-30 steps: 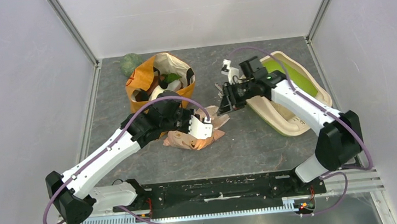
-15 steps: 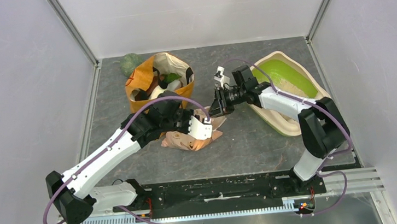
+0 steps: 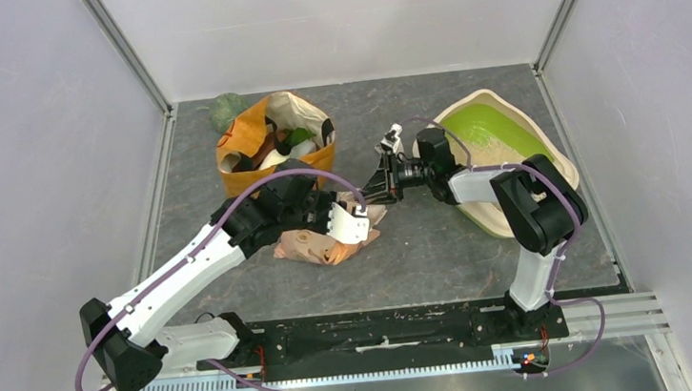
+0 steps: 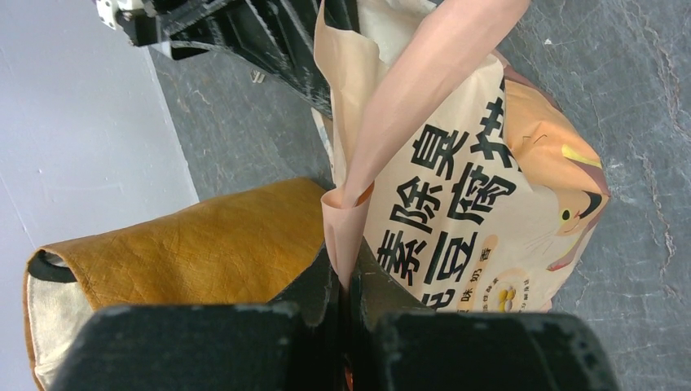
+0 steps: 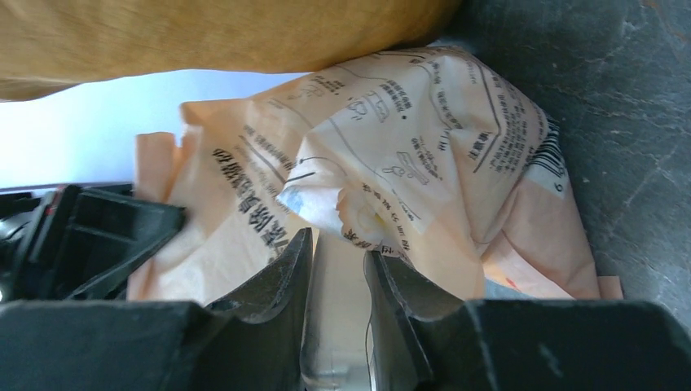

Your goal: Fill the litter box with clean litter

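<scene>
The litter box [image 3: 484,218] stands at the right, green hood toward the back, with clean litter [image 3: 503,151] lying in it. A peach litter bag [image 3: 314,247] printed with a cat lies at mid-table. My left gripper [image 3: 357,224] is shut on a strip of the bag's top edge [image 4: 350,220], seen pinched at the left gripper [image 4: 349,265] in the wrist view. My right gripper [image 3: 381,184] has its tips against the crumpled litter bag [image 5: 424,138]. The right gripper [image 5: 336,244] has its jaws closed on a pale cream flat piece [image 5: 338,309]; I cannot identify it.
An orange shopping bag [image 3: 242,150] full of items stands behind the litter bag, close to my left wrist, and shows as the orange bag [image 4: 187,244] and the orange bag [image 5: 204,32] in both wrist views. A green round object [image 3: 227,111] lies in the back left corner.
My right gripper has moved slightly left at the litter bag. The litter bag has shifted slightly left. The left arm has barely moved.
</scene>
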Motion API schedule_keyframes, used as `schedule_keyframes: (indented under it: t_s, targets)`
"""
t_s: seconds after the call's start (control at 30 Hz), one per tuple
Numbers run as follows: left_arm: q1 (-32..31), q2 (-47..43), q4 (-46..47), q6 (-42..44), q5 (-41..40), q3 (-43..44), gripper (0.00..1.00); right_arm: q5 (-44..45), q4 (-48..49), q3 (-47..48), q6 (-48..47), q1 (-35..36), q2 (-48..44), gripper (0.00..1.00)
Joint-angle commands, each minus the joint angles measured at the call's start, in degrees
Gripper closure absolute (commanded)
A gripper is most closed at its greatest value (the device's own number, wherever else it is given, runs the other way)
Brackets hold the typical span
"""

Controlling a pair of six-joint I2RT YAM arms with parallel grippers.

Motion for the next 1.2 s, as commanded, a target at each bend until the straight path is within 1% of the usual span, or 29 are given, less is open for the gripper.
schedule_keyframes:
  t_s: [0.0,0.13,0.23,0.27,0.33,0.37,0.4,0.43,0.47,0.5,0.53,0.57,0.6,0.63,0.67,0.7,0.73,0.77,0.8,0.83,0.87,0.93,0.97,1.0,1.03,1.07,1.1,1.13,1.17]
  targets:
    - [-1.18,0.12,3.26,0.59,3.66,1.53,0.98,-4.72,13.43,-0.73,7.94,-1.03,-3.25,1.00]
    - [-1.54,0.36,3.27,0.65,3.35,2.10,0.98,-5.50,10.95,-2.62,6.14,-0.98,-6.19,1.00]
    - [-2.01,0.53,3.06,0.55,2.95,2.44,0.98,-3.61,11.08,-1.50,5.11,0.67,-3.67,1.00]
    - [-2.11,0.59,3.07,0.51,2.82,2.42,0.98,-3.29,12.85,-0.47,6.17,1.18,-2.19,1.00]
    - [-2.24,0.73,3.07,0.74,2.56,2.16,0.98,-5.02,20.33,0.24,12.92,0.52,0.37,1.00]
    - [-2.24,0.72,3.10,0.84,2.38,2.03,0.98,-6.56,23.56,-0.63,16.51,-1.17,-0.03,1.00]
    - [-2.26,0.72,3.11,0.90,2.37,2.02,0.98,-7.62,23.12,-1.74,17.30,-2.92,-1.94,1.00]
    - [-2.29,0.67,3.13,0.67,2.44,2.10,0.98,-8.74,19.41,-3.31,15.61,-5.47,-4.01,1.00]
    - [-2.32,0.66,3.18,0.39,2.54,2.14,0.98,-9.58,13.53,-4.26,12.52,-7.31,-6.57,1.00]
    - [-2.33,0.71,3.31,-0.04,2.70,2.11,0.98,-9.60,6.17,-4.24,5.51,-7.95,-8.73,1.00]
    - [-2.46,0.64,3.36,-0.22,2.72,2.11,0.98,-8.23,-4.86,-3.21,-1.60,-7.63,-10.92,1.00]
    - [-2.57,0.63,3.40,-0.34,2.68,1.96,0.98,-6.43,-12.08,-2.08,-7.65,-6.41,-12.03,1.00]
    - [-2.63,0.70,3.54,-0.39,2.57,1.65,0.98,-5.53,-11.95,-1.57,-8.17,-4.44,-11.80,1.00]
    - [-2.76,0.69,3.60,-0.32,2.40,1.51,0.98,-5.43,-8.30,-1.86,-5.07,-2.91,-10.86,1.00]
    - [-2.75,0.63,3.55,-0.04,2.33,1.39,0.98,-5.54,-2.99,-3.13,-0.24,-2.45,-10.33,1.00]
    - [-2.77,0.59,3.54,0.27,2.14,1.32,0.98,-5.94,1.11,-4.48,2.32,-2.95,-10.60,1.00]
    - [-2.84,0.50,3.53,0.35,1.95,1.47,0.98,-6.82,-2.28,-4.49,0.13,-4.26,-11.80,1.00]
    - [-2.78,0.38,3.53,0.36,1.78,1.55,0.98,-7.08,-10.28,-3.92,-4.24,-6.10,-13.02,1.00]
    - [-2.78,0.20,3.44,0.37,1.66,1.67,0.98,-7.09,-15.41,-3.46,-9.02,-7.05,-13.76,1.00]
    - [-2.78,0.06,3.36,0.33,1.67,1.67,0.98,-6.89,-16.63,-3.26,-10.32,-7.05,-13.68,1.00]
    - [-2.78,0.02,3.40,0.34,1.75,1.59,0.98,-6.65,-12.71,-4.19,-7.46,-6.28,-12.96,1.00]
    - [-2.80,0.17,3.40,0.52,1.50,1.25,0.98,-8.52,2.81,-6.28,4.25,-5.50,-10.84,1.00]
    - [-2.76,0.25,3.33,0.47,1.26,1.23,0.98,-9.57,4.25,-6.37,6.05,-6.24,-11.17,1.00]
    - [-2.81,0.28,3.35,0.37,1.07,1.38,0.98,-10.49,1.63,-6.38,4.48,-7.66,-12.16,1.00]
    - [-2.81,0.08,3.36,0.06,1.06,1.49,0.98,-10.81,-4.85,-6.30,0.87,-8.56,-13.82,1.00]
    - [-2.81,-0.06,3.36,-0.15,1.14,1.47,0.98,-10.94,-11.57,-5.62,-5.58,-8.98,-15.17,1.00]
    - [-2.88,-0.31,3.35,-0.13,1.14,1.21,0.98,-10.96,-17.93,-4.98,-9.64,-8.95,-16.42,1.00]
    - [-2.85,-0.46,3.48,0.00,1.14,0.94,0.98,-11.00,-20.31,-4.92,-11.73,-9.07,-17.26,1.00]
    - [-2.85,-0.51,3.45,0.19,1.01,0.67,0.98,-11.26,-20.73,-5.51,-11.90,-9.69,-18.10,1.00]
